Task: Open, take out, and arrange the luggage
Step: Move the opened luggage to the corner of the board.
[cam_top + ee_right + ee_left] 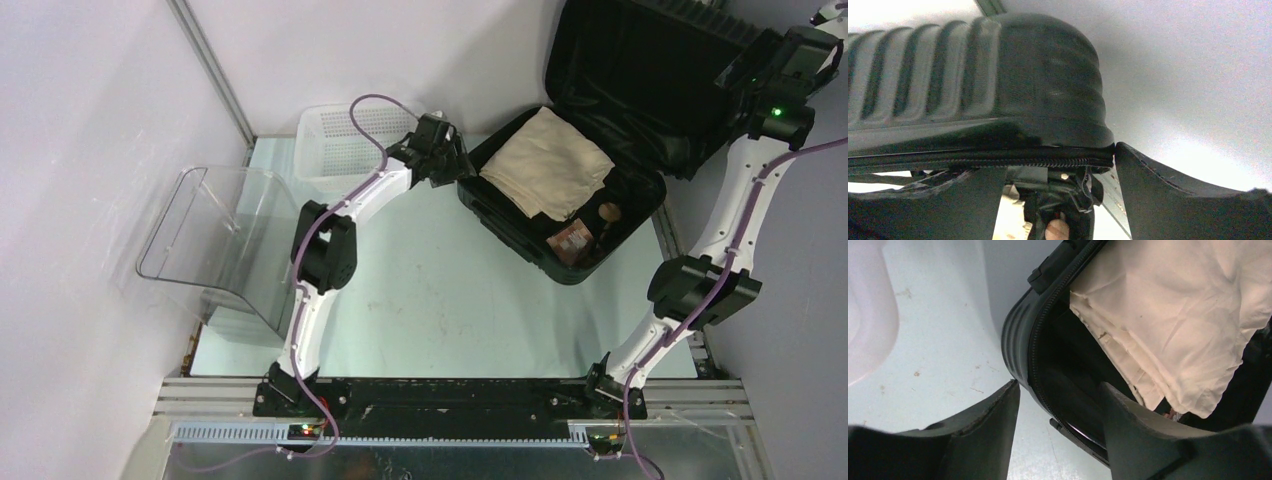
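Note:
The black ribbed luggage [520, 245] lies open at the back right of the table, its lid [640, 70] raised against the wall. A folded beige cloth [548, 165] lies in the base, with a brown packet [573, 240] and a small round brown thing [607, 211] beside it. My left gripper [447, 160] is open at the base's left corner. In the left wrist view its jaws [1060, 390] straddle the zippered rim [1018, 335], next to the cloth [1173, 315]. My right gripper [745, 75] is open at the lid's upper edge. In the right wrist view [1058, 160] the lid corner [998, 80] touches one finger.
A white perforated basket [350, 140] stands at the back, left of the luggage. A clear plastic container [215, 235] stands at the left edge. White walls close in the back and left. A metal rail [680, 250] runs along the table's right side.

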Robot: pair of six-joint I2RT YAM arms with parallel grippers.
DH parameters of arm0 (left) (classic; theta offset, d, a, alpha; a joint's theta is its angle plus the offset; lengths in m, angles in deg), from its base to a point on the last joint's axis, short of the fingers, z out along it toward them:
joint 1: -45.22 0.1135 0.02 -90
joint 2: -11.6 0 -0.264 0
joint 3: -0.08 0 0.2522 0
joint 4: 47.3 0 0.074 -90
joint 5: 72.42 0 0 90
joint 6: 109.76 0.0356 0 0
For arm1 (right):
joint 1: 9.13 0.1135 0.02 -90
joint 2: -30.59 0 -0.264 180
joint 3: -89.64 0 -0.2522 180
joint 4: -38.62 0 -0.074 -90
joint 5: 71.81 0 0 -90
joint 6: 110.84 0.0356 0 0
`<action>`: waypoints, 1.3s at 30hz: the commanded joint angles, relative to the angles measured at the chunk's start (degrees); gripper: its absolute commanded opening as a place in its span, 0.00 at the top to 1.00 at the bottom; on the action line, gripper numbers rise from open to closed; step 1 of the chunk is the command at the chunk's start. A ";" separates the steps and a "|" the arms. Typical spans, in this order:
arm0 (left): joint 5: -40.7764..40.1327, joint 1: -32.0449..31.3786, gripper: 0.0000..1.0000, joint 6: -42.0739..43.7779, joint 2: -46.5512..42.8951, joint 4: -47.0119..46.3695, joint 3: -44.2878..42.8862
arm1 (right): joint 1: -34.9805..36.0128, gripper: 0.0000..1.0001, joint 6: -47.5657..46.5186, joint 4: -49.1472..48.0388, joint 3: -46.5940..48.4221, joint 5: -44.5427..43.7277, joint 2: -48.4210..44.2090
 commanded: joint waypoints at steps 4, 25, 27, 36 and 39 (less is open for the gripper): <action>0.63 0.21 0.64 -2.28 -0.17 -1.56 2.20 | -0.43 0.21 3.06 -1.02 -3.48 1.99 -4.14; 1.71 -1.80 0.93 -2.98 -11.82 -9.55 18.24 | -3.40 0.21 6.11 -4.58 -4.10 0.99 -5.46; 1.88 -1.80 0.90 -2.90 -12.40 -9.32 17.70 | -3.25 0.21 6.80 -3.57 -5.13 2.19 -7.17; 3.62 -1.94 0.54 -1.92 -14.42 -7.30 14.93 | -3.20 0.21 10.00 0.98 -14.62 2.43 -16.22; 4.42 -2.37 0.46 -1.46 -16.22 -6.82 15.37 | -3.11 0.23 11.22 2.09 -18.38 3.15 -19.95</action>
